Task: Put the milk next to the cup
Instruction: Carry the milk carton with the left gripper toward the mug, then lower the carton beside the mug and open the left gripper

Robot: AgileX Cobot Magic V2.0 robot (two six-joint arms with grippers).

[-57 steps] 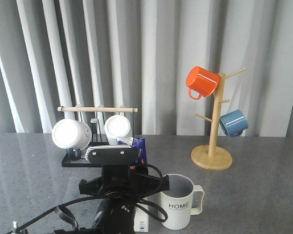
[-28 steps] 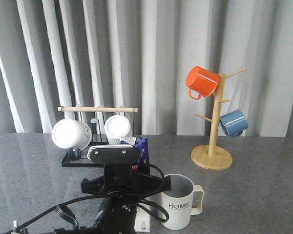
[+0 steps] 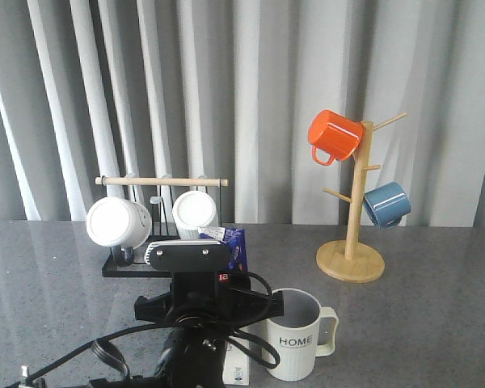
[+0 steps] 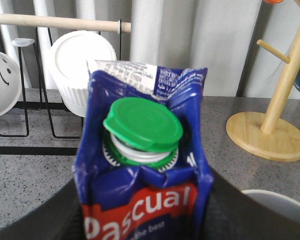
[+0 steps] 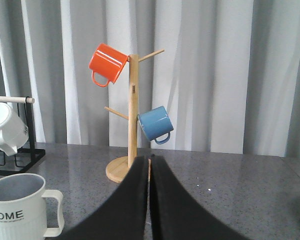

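- On the grey table (image 3: 436,323), just left of the HOME cup (image 3: 295,346), the Pascual milk carton (image 4: 142,165) stands upright, its base visible at the table surface in the front view; whether it bears fully on the table cannot be told, as the left arm hides most of it.
- Left gripper (image 4: 140,220): clamped on the milk carton, dark fingers flanking its sides below the green cap (image 4: 143,124). The panels under the cap look pinched inward, so grip force is judged ample.
- Right gripper (image 5: 150,200): fingers pressed together with nothing between them, idle, facing the wooden mug tree (image 5: 132,115) with its orange mug (image 5: 107,64) and blue mug (image 5: 155,125).
- Position finding: carton and cup sit close beside each other; contact or a slight gap cannot be determined. Placement is judged essentially achieved.
- Recommended conduct of the step in hand: confirm the base is flat on the table before release, then part the fingers evenly so neither side drags the carton.
- Withdraw straight up and back, keeping off the cup rim and handle.
- Risk noted: the carton is tall and narrow; a sideways pull at release could tip it onto the cup.
- Behind stands a black rack (image 3: 121,263) holding white mugs (image 3: 117,222); a rearward sweep should stay short of it.
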